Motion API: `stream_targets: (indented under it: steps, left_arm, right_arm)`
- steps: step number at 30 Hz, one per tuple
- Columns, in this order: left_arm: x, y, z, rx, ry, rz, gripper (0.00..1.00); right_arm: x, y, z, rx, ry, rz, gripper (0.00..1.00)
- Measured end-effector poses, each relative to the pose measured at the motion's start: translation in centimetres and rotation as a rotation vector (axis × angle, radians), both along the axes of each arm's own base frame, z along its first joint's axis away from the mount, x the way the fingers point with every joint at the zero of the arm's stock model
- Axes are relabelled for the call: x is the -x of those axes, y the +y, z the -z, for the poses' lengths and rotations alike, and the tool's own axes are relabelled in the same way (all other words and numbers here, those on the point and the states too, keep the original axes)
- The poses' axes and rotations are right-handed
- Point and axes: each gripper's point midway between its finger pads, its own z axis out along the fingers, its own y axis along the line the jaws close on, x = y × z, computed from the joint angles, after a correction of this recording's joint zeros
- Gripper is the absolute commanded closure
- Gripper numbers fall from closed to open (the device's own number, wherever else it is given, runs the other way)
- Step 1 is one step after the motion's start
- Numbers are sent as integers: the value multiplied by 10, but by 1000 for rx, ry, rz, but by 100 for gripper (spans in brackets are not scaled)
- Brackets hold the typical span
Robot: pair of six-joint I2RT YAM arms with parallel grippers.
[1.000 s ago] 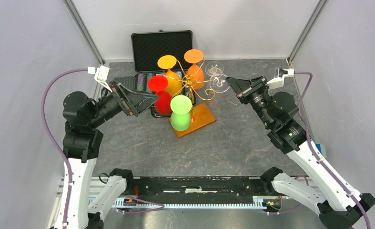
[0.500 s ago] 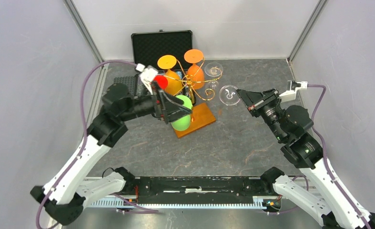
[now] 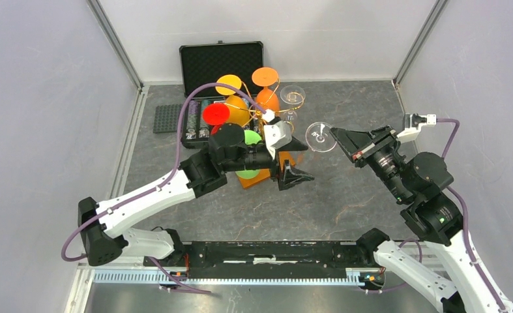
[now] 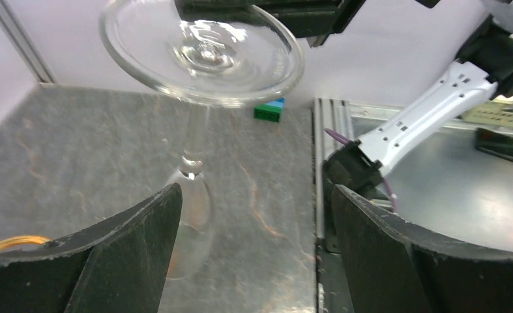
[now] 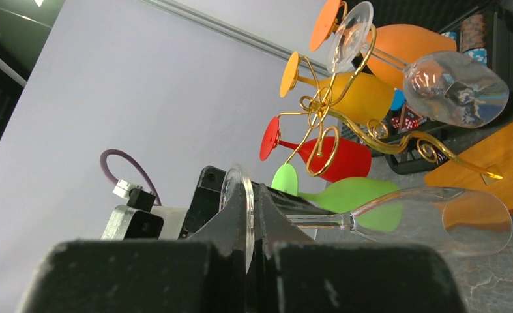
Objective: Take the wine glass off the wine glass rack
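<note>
From above, the right gripper (image 3: 335,135) is clamped on the round foot of a clear wine glass (image 3: 319,137), which hangs in the air just to the right of the wine glass rack (image 3: 252,181) and touches none of its wire arms. The left gripper (image 3: 299,162) reaches across the front of the rack with its jaws spread and nothing in them. A second clear glass (image 3: 293,96) and four coloured ones hang on the rack. In the left wrist view, the held glass (image 4: 195,130) has its foot up and its bowl down. Its stem stands just inside one finger (image 4: 136,254), apart from the other, and the jaws stand wide around it, unclosed. In the right wrist view, the fingers pinch the foot edge-on. The stem and bowl (image 5: 465,225) run out below the rack's curled golden arms (image 5: 322,127), free of them. So the lift-off looks done. What appears left is a hand-over to the left gripper or setting the glass down away from the rack.
</note>
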Motion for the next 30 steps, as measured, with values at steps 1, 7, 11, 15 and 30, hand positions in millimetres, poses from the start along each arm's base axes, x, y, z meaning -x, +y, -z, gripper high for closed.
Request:
stream_targets:
  steps: [1, 7, 11, 15, 30]
  left_arm:
    - [-3, -2, -1, 22, -37, -3, 12]
    - [-20, -9, -20, 137, -184, -57, 27]
    - [-27, -15, -29, 187, -222, -75, 40]
    - [-29, -24, -25, 197, -224, -61, 53]
    - [-27, -35, -20, 168, -193, -8, 98]
  right_arm:
    - [1, 0, 0, -1, 3, -4, 100]
    - [3, 2, 4, 1, 22, -21, 100]
    - [4, 4, 4, -1, 22, -29, 100]
    - [5, 4, 3, -6, 20, -36, 100]
    - [4, 9, -6, -70, -13, -56, 50]
